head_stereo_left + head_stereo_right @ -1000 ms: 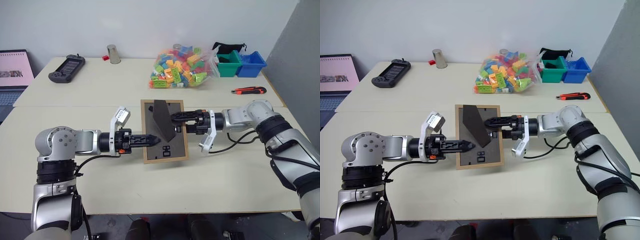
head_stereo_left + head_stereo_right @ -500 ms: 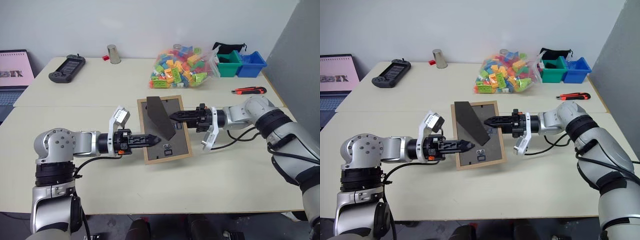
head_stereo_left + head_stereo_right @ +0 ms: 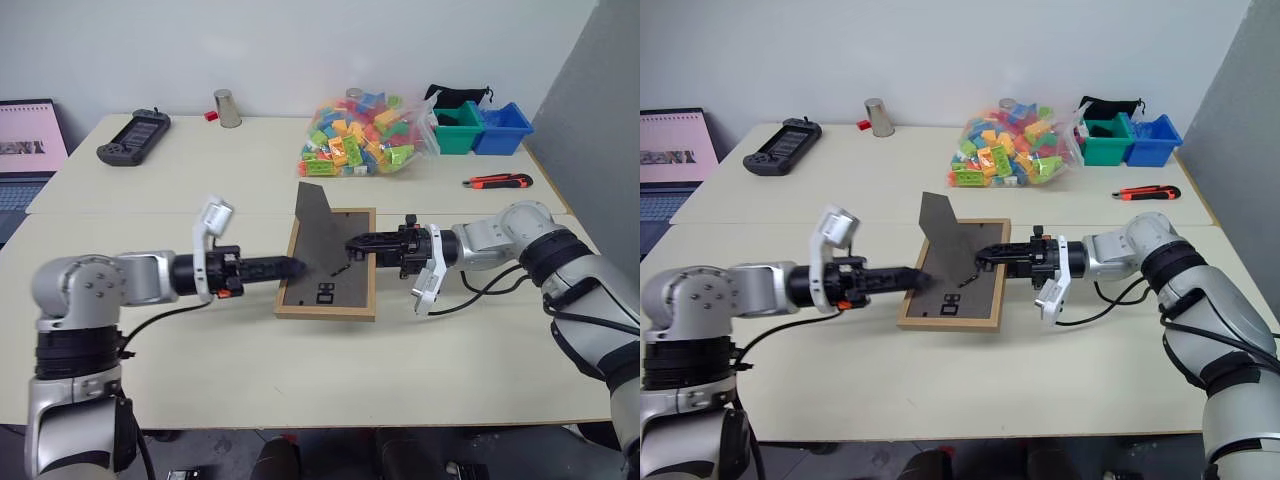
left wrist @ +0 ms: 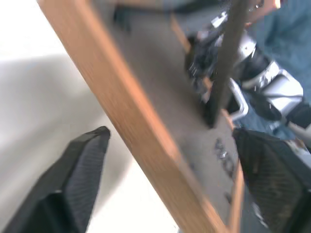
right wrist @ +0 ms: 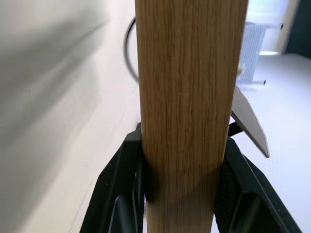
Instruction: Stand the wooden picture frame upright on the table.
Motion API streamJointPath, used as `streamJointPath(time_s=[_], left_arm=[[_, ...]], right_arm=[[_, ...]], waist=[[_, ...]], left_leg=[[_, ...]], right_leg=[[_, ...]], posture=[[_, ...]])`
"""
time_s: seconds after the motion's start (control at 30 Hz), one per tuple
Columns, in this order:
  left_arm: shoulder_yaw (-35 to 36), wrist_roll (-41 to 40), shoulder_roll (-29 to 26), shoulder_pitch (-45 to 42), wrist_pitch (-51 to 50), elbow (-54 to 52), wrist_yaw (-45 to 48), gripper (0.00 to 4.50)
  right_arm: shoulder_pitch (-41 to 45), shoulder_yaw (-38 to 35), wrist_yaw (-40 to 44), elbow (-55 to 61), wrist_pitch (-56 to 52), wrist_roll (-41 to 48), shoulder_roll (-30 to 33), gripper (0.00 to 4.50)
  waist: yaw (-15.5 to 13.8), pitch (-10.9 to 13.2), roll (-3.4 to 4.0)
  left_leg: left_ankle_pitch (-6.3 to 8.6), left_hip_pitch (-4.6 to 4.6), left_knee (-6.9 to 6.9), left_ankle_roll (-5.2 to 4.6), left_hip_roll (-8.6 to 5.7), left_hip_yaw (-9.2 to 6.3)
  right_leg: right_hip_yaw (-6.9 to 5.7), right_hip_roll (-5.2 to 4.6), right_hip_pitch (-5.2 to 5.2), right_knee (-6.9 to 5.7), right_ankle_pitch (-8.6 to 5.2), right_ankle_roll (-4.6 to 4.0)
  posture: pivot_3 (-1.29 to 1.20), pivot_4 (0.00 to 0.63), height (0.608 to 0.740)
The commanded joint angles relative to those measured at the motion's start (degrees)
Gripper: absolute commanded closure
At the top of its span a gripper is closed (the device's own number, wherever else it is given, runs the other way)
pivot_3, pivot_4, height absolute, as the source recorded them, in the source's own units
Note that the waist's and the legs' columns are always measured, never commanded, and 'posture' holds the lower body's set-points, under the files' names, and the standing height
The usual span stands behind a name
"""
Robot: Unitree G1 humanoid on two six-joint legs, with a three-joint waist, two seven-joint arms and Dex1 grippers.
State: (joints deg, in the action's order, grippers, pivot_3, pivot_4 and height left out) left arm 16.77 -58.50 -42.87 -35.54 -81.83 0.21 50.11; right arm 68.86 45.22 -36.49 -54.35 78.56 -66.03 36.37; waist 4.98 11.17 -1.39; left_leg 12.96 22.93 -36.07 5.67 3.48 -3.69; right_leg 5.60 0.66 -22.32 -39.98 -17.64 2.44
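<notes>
The wooden picture frame (image 3: 327, 265) is held up above the middle of the near tabletop (image 3: 300, 370), its dark brown back facing up and its black wedge-shaped stand (image 3: 318, 230) sticking up from that back toward the far side. The frame is not resting on the table: the whole of it is well clear of the surface, its near-left corner too. The right gripper (image 3: 352, 245) reaches in level from the right, and its jaws are clenched on the frame's right-hand wooden edge; the right wrist view shows the light-wood bar (image 5: 187, 111) running straight up between the two black fingers (image 5: 121, 189), which press on it from either side. The left gripper (image 3: 292, 266) reaches in level from the left at the frame's left edge, with its jaws released: in the left wrist view the two black fingers (image 4: 73, 179) stand wide apart with the wooden rim (image 4: 131, 126) passing between them, untouched by either. On the far tabletop (image 3: 250, 170) sit a black handheld game console (image 3: 133, 135), a metal cup (image 3: 227, 108), a clear bag of coloured building blocks (image 3: 362, 137), a green bin (image 3: 458, 128) beside a blue bin (image 3: 502, 127), and an orange utility knife (image 3: 497, 181). A laptop (image 3: 25, 145) with a pink screen stands at the far left.
</notes>
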Motion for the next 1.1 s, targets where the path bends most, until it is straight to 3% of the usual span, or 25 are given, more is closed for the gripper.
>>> streamJointPath(time_s=[0.03,0.1,0.17,0.27,0.3,0.37,0.47,0.6,0.73,1.07,1.1], left_arm=[[4.23,0.29,-4.12,2.37,2.66,-3.54,-0.58,0.08],[6.1,0.48,-6.06,4.81,4.27,-6.43,-0.97,0.08],[7.74,1.14,-7.93,8.36,6.18,-10.58,-1.61,0.08],[11.87,0.65,-8.38,12.59,8.04,-15.84,-4.09,0.08],[13.18,0.61,-8.13,13.75,8.82,-17.55,-5.08,0.08],[15.08,1.47,-6.85,14.76,10.94,-19.93,-8.49,0.08],[16.11,2.7,-4.39,15.32,14.1,-23.27,-14.28,0.08],[15.65,4.77,-2.78,18.44,17.65,-27.87,-18.24,0.08],[16.43,6.22,-1.18,23.27,19.88,-29.47,-20.55,0.08],[17.18,4.65,-1.77,24.77,20.98,-29.99,-22.41,0.08],[16.83,4.55,-1.85,24.55,21.09,-29.94,-22.42,0.03]], right_arm=[[0.82,-4.3,11.11,-10.43,5.65,15.19,-1.88,2.85],[1.39,-5.41,17.89,-16.73,8.72,22.45,-4.39,2.85],[3.74,-11.64,27.39,-29.77,12.67,26.47,-10.24,2.85],[-7.67,-18.05,70.76,-5.37,-19.97,69.32,-14.88,2.85],[-9.6,-20.58,79.44,1.08,-30.75,77.93,-16.35,2.85],[-10.78,-24.71,87.45,8.67,-48.15,86.39,-18.38,2.85],[-10.54,-29.93,90.24,14.29,-71.73,94.63,-21.38,2.85],[-10.54,-33.83,92.53,17.21,-86.01,97.67,-23.83,2.85],[-8.97,-37.76,89.53,10.03,-85.73,95.1,-27.95,2.85],[-7.88,-42.77,88.48,9.14,-85.83,91.64,-30.67,2.85],[-7.98,-43.01,88.4,9.38,-85.74,91.4,-30.82,3.0]], waist=[[0.17,0.01,-0.01],[0.48,0.02,-0.04],[1.12,0.06,-0.13],[1.56,0.09,-0.3],[1.54,0.07,-0.32],[1.18,0.11,-0.26],[-0.26,0.15,-0.2],[-1.11,0.14,-0.2],[-1.51,0.14,-0.2],[-1.57,0.15,-0.21],[-1.57,0.15,-0.21]], left_leg=[[0.0,0.0,0.0,-0.01,0.0,0.01],[0.01,-0.04,0.01,-0.02,0.03,0.04],[0.03,-0.04,0.02,-0.05,0.06,0.04],[0.03,-0.14,0.01,-0.05,0.17,0.0],[0.02,-0.15,0.03,-0.04,0.16,-0.07],[0.02,-0.12,-0.01,-0.04,0.17,-0.22],[0.02,-0.08,-0.04,-0.03,0.12,-0.4],[0.03,-0.04,-0.02,-0.04,0.1,-0.43],[0.03,0.07,0.02,-0.04,0.09,-0.34],[0.04,0.07,0.02,-0.04,0.14,-0.23],[0.03,0.07,0.02,-0.04,0.15,-0.23]], right_leg=[[0.0,0.0,0.0,0.01,0.0,0.0],[0.02,0.0,0.03,0.01,0.0,0.0],[0.01,0.0,0.05,0.01,0.0,0.0],[-0.06,0.02,0.22,0.01,0.01,0.0],[-0.1,0.01,0.24,-0.01,0.01,0.0],[-0.21,-0.01,0.26,-0.13,0.02,0.0],[-0.46,-0.06,0.23,-0.19,0.01,-0.01],[-0.51,-0.02,0.22,-0.07,0.01,-0.02],[-0.47,0.0,0.07,0.01,0.0,-0.03],[-0.4,0.05,0.03,0.02,0.0,-0.02],[-0.4,0.05,0.02,0.03,0.0,-0.02]], posture=[[0.0,0.15,0.74],[0.0,0.15,0.74],[0.0,0.15,0.74],[0.0,0.15,0.74],[0.0,0.15,0.74],[0.0,0.15,0.74],[0.0,0.15,0.74],[0.0,0.15,0.74],[0.0,0.15,0.74],[0.0,0.15,0.74],[0.0,0.15,0.74]])
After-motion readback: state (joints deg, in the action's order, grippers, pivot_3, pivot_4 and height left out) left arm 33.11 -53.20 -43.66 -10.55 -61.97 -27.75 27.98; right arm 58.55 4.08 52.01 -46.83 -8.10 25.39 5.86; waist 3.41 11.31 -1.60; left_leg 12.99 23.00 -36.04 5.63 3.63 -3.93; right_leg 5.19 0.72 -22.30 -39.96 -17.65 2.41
